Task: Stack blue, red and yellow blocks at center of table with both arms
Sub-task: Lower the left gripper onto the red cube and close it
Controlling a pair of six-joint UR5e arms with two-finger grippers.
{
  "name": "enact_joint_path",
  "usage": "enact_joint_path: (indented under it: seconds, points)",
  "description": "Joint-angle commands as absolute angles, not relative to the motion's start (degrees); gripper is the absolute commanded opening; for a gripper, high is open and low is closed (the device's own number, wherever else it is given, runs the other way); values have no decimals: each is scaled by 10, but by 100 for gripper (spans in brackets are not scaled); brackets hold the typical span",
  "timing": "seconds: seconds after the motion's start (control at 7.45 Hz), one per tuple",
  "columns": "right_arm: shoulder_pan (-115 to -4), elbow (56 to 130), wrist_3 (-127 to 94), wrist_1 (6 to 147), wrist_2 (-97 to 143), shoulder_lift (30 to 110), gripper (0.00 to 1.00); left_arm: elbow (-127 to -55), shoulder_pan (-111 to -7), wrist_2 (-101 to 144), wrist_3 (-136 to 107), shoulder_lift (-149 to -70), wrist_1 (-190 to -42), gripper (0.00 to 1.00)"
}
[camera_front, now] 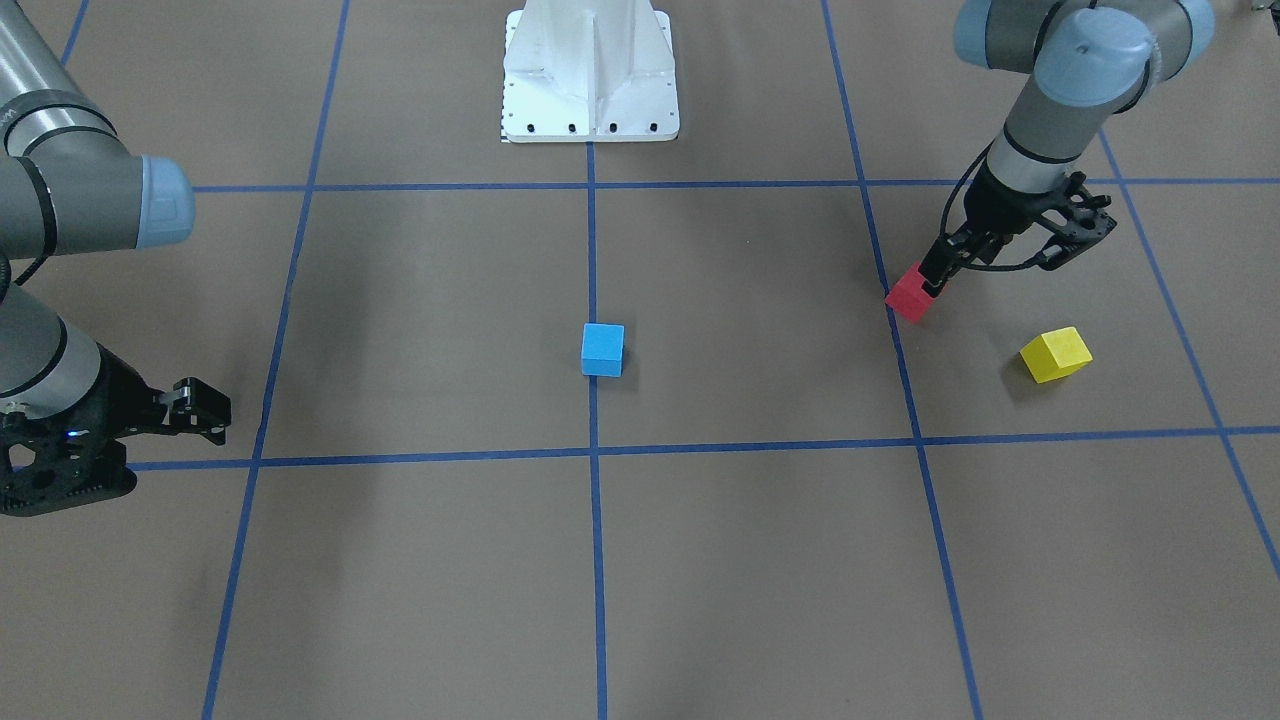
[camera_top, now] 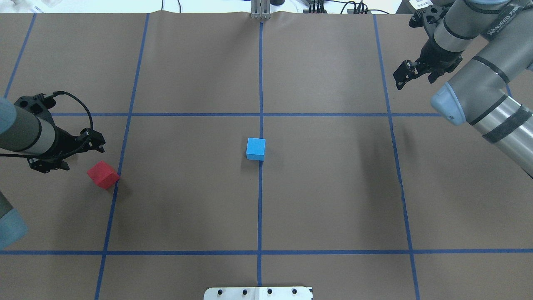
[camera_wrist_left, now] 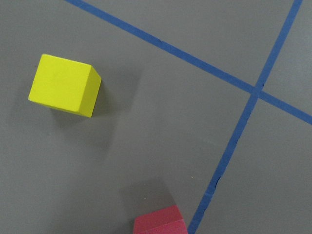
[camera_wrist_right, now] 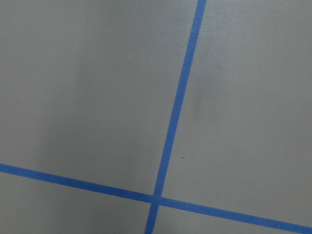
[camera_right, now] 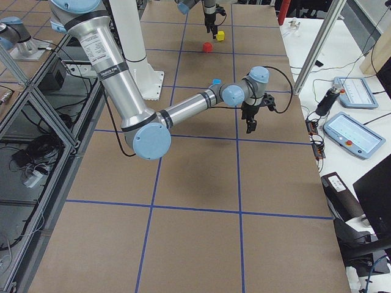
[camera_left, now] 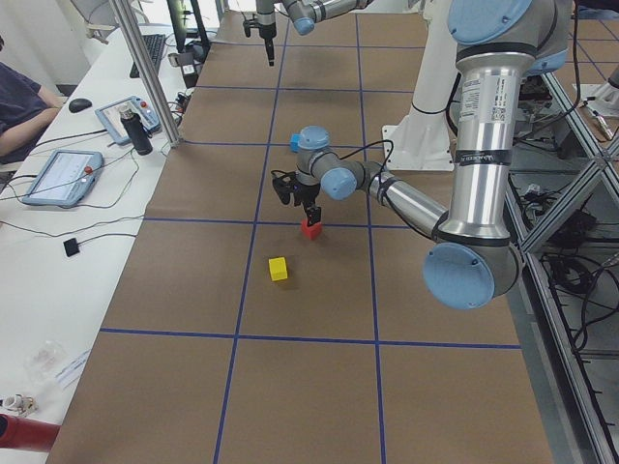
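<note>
The blue block (camera_front: 602,350) sits on the centre tape line and also shows in the overhead view (camera_top: 255,148). The red block (camera_front: 908,296) lies on the table on my left side, turned at an angle (camera_top: 103,174). My left gripper (camera_front: 936,280) hangs tilted just over the red block's edge. Its fingers are open and do not straddle the block. The yellow block (camera_front: 1055,354) lies a little beyond the red one; the left wrist view shows it (camera_wrist_left: 64,85) with the red block's top (camera_wrist_left: 161,222) at the frame's bottom. My right gripper (camera_top: 400,79) hangs empty at the far right, fingers open.
The white robot base (camera_front: 590,70) stands at the table's near middle edge. Blue tape lines (camera_front: 592,450) divide the brown table into squares. In the overhead view my left arm (camera_top: 25,133) hides the yellow block. Tablets and cables lie on a side bench (camera_left: 58,174).
</note>
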State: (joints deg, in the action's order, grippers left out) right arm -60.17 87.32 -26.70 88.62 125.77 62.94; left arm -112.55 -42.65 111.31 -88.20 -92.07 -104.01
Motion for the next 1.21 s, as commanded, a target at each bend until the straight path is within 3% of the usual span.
enact_joint_path:
  seconds: [0.0,1.07]
  points:
    - [-603,873,-265,886,1261,630,99,-1117,-389,1083,-924,-925,-1041,99]
    - [-603,874,-267,885,1262,637,99,-1052,-383,1075,-923,-956,-1049,99]
